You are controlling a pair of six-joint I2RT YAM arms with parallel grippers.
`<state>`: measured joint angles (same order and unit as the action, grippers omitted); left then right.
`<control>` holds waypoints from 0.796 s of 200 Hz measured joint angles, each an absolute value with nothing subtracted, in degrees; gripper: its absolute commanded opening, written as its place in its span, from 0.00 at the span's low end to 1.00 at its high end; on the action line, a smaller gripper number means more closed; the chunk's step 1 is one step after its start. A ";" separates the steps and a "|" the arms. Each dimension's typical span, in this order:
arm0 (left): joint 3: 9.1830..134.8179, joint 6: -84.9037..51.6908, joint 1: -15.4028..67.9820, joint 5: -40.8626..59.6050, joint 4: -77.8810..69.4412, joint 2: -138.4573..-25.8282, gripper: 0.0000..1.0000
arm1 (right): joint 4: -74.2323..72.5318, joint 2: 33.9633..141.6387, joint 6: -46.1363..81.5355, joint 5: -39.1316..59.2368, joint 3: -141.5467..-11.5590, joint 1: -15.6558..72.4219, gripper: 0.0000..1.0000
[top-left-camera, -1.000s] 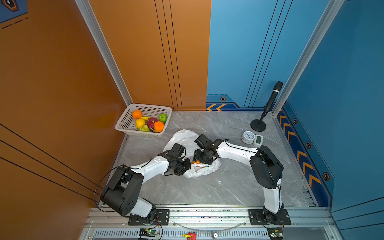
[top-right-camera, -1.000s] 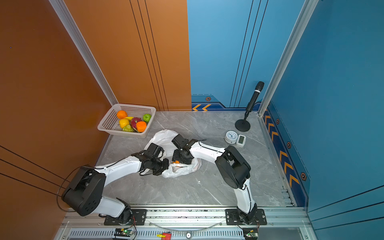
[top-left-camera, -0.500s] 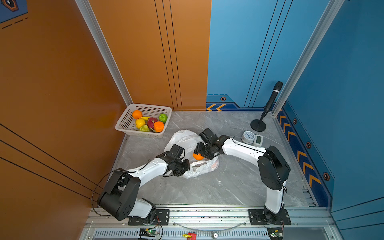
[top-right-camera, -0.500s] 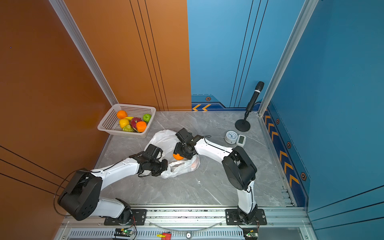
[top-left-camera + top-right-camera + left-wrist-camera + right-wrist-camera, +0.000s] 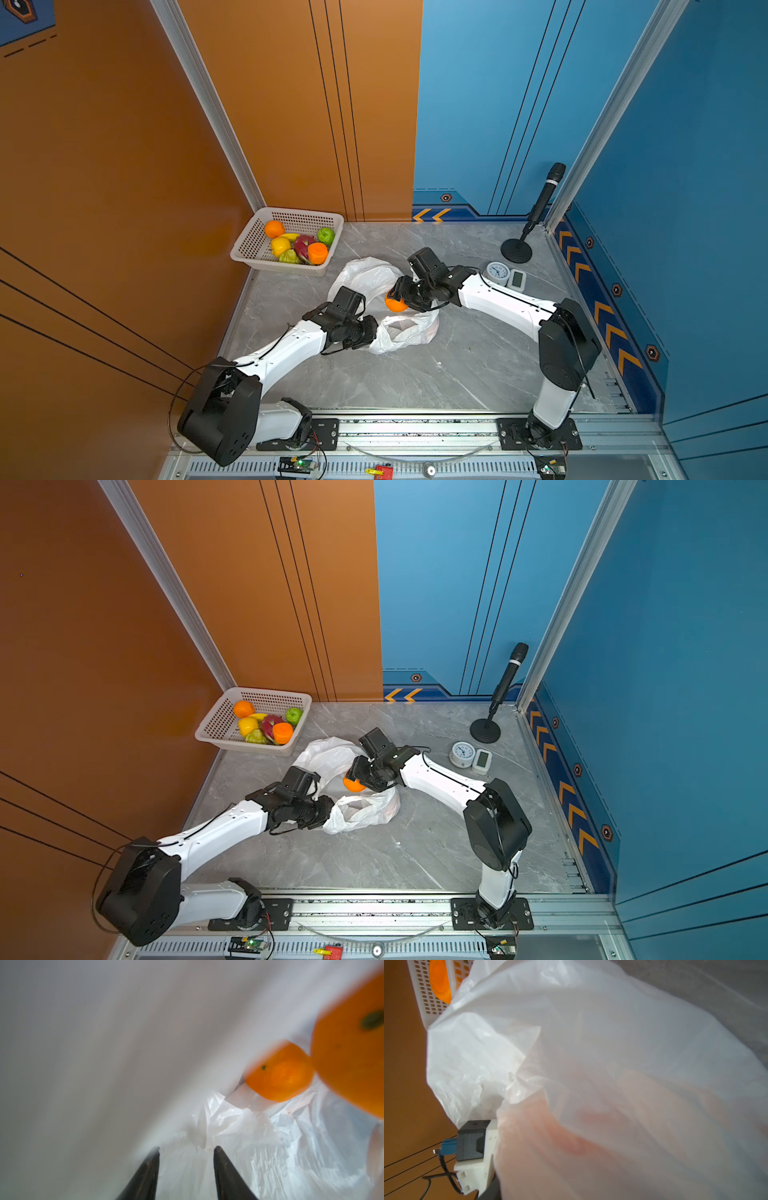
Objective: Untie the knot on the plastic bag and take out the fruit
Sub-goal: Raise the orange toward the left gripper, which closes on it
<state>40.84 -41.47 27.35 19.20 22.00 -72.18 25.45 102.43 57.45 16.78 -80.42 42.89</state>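
Nearest, down by counter: L tool at near lip of plastic bag, jaws apart, nothing clamped, crumpled film just beyond fingertips. Best to pinch or pin that lip, to stop film riding up w/ the lift. No yanking: thin stuff, prob. tears easily.

Inside bag, per L wrist view: smaller orange touching bigger orange. Unclear whether either = the one in R tool.

Knot: no tied bunch visible anywhere. Mouth gaping, so prob. untied already.

Mid: R tool over bag's middle, clamped on orange at its tips, per both top views. Step in hand, as judged: getting this one out & over to basket. R wrist cam veiled by film, fingers hidden there, so go by top views. Lift straight up till free of film, then swing. Grip across widest part, firm not crushing: round, smooth, apt to roll if dropped.

Far: basket by orange wall, several fruit inside. Lower into a free spot, release close to the mesh, no drop from height. Stay clear of clock & mic stand, far R corner.
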 measured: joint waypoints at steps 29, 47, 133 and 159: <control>42.92 -40.77 26.87 18.09 23.03 -66.92 0.59 | 25.56 101.78 56.58 19.20 -78.85 43.16 0.60; 43.66 -39.64 26.72 17.87 23.57 -63.44 0.60 | 26.68 101.73 56.31 20.82 -78.63 43.16 0.60; 44.14 -31.70 26.13 17.96 16.32 -50.17 0.68 | 27.14 93.65 62.00 25.34 -79.18 42.30 0.60; 44.03 -29.85 26.15 17.96 9.58 -48.36 0.76 | 23.29 91.72 69.19 25.52 -79.33 41.76 0.61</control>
<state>44.03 -29.85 26.15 17.96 9.58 -48.36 23.29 91.72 69.19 25.52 -79.33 41.76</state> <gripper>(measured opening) 0.727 0.604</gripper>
